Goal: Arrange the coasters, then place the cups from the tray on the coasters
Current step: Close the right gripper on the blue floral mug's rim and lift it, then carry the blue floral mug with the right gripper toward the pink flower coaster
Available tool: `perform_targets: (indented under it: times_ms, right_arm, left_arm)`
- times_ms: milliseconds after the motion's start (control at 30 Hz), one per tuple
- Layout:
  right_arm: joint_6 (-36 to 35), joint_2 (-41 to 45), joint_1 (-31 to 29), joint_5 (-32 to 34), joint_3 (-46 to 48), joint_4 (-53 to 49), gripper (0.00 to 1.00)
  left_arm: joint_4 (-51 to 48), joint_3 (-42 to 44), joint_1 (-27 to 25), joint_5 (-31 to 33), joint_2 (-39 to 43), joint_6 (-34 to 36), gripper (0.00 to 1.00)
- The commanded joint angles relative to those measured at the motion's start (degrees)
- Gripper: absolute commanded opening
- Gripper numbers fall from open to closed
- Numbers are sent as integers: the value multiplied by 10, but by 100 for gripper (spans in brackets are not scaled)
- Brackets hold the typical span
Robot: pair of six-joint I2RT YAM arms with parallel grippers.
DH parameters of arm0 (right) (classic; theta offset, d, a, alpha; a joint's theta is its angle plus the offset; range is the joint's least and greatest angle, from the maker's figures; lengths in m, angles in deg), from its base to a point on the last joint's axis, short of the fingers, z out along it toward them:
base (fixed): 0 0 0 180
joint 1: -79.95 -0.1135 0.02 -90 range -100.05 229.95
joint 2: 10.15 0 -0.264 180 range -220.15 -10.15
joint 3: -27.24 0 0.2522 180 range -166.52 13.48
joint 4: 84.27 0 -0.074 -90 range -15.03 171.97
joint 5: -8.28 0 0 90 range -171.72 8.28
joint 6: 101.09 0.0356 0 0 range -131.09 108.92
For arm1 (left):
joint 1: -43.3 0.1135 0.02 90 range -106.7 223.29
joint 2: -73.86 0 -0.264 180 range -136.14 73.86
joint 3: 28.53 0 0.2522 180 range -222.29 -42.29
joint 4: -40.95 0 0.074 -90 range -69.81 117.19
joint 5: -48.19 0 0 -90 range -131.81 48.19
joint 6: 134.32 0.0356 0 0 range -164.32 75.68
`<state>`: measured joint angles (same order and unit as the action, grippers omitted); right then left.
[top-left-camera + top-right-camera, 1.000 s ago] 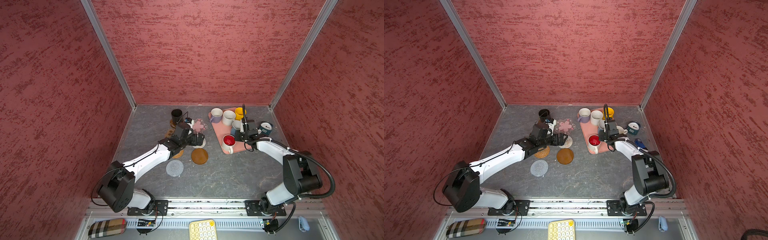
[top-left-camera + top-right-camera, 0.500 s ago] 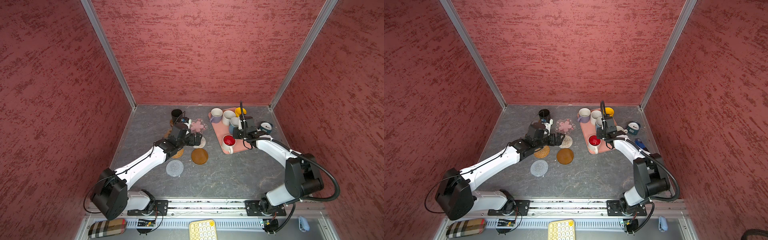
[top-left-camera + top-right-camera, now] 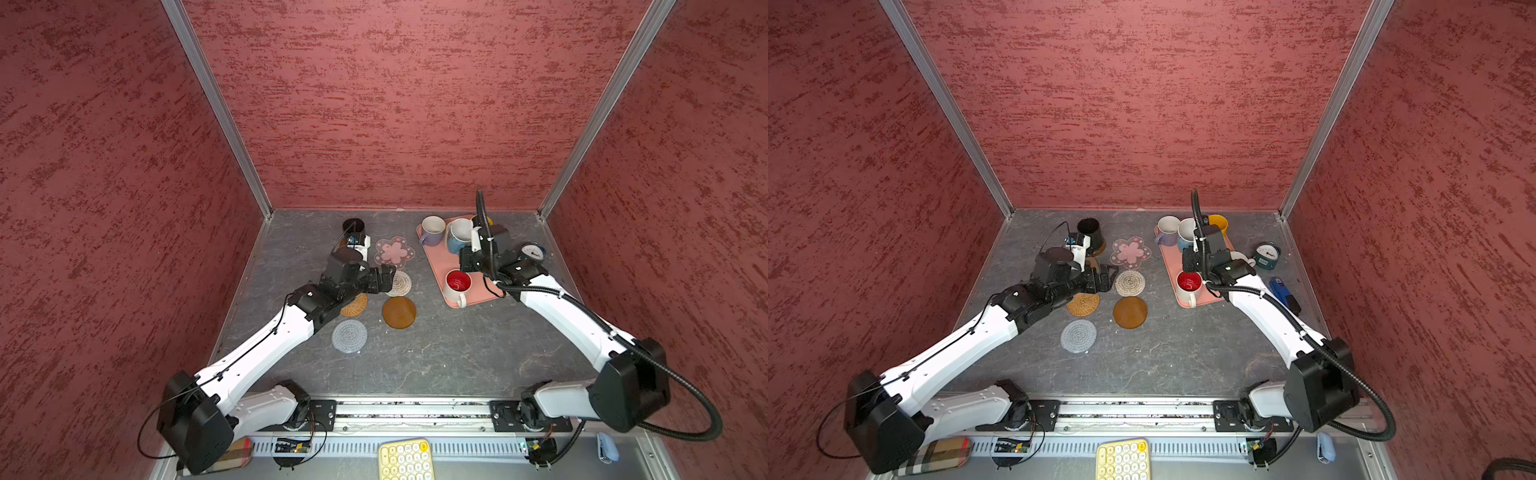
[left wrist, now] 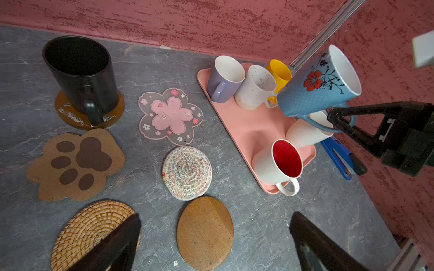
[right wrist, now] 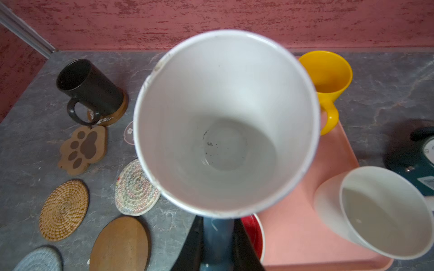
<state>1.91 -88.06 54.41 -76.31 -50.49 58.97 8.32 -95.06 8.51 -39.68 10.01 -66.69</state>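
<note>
My right gripper (image 5: 218, 234) is shut on the handle of the light blue cup (image 4: 317, 82), which hangs tilted above the pink tray (image 4: 249, 126). On the tray stand the lavender (image 4: 225, 79), speckled white (image 4: 256, 88), yellow (image 4: 279, 72), cream (image 4: 305, 131) and red-inside (image 4: 279, 162) cups. The black cup (image 3: 353, 227) sits on a brown round coaster (image 4: 70, 115). My left gripper (image 3: 384, 278) is open and empty above the coasters: pink flower (image 3: 395, 252), pale woven (image 3: 400, 283), rattan (image 3: 354, 305), brown disc (image 3: 399, 312), grey woven (image 3: 349, 336), paw (image 4: 75, 164).
A teal clock (image 3: 532, 252) and a blue stapler (image 3: 1283, 291) lie right of the tray by the side wall. Red walls close in the back and both sides. A yellow keypad (image 3: 405, 459) sits in front of the rail.
The right gripper has risen and shifted a little left with the light blue cup in it. The left gripper has risen and drawn back a little to the left.
</note>
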Motion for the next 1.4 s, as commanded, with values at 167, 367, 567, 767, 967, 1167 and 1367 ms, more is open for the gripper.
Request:
perform_targets:
  times_ms: [167, 367, 567, 767, 967, 1167, 1367]
  right_arm:
    - [-5, 22, -80, 42, -52, -17, 0]
    - [-4, 4, -117, 55, -63, -13, 0]
    - [-17, -37, -125, 49, -86, -3, 0]
    - [-38, -99, -125, 40, -122, 18, 0]
    - [-56, -173, -125, 40, -176, 25, 0]
    - [-68, -256, -116, 31, -246, 24, 0]
    - [-67, -323, -100, -2, -304, 27, 0]
  left_arm:
    - [-57, 21, -19, 33, 58, -33, 100]
    - [-66, 41, -20, 41, 82, -39, 100]
    - [-51, 64, -14, 48, 84, -37, 100]
    - [-13, 79, 22, 12, 59, -35, 100]
    - [32, 81, 74, -30, 17, -25, 100]
    - [76, 83, 112, -59, -20, -19, 100]
    - [101, 82, 136, -70, -48, -10, 100]
